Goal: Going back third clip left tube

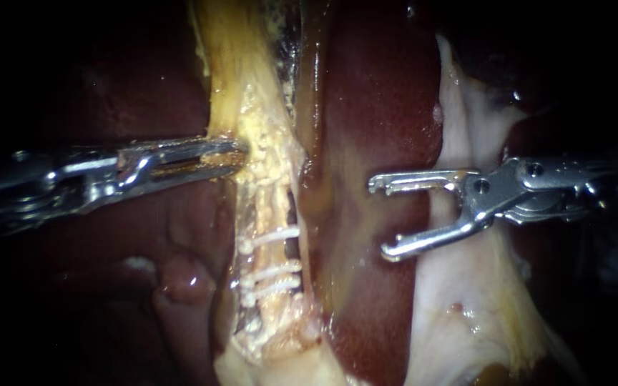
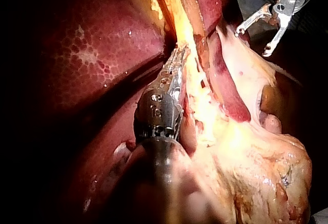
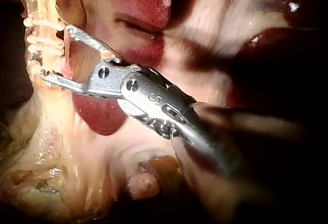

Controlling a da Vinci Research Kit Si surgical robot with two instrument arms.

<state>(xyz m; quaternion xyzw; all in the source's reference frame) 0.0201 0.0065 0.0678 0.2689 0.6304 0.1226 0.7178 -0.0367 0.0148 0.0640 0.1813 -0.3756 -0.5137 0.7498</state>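
The left tube (image 1: 270, 182) is a yellow, fatty strand running down the middle of the endoscope view. Three white clips cross its lower part, the top one (image 1: 273, 236) a little apart from the lower pair (image 1: 275, 279). My left instrument (image 1: 237, 152) comes in level from the left, its jaws shut on the strand's yellow tissue above the clips; the left wrist view shows that grip (image 2: 179, 55) too. My right instrument (image 1: 378, 218) hangs over the liver to the right of the clips, jaws open and empty, also in its own view (image 3: 56, 51) beside the clips (image 3: 43, 37).
Dark red liver (image 1: 380, 107) lies between the clipped strand and the pale gallbladder tissue (image 1: 459, 307) under my right instrument's shaft. More liver (image 1: 180, 271) lies under my left instrument. My right instrument (image 2: 252, 42) shows far ahead in the left wrist view.
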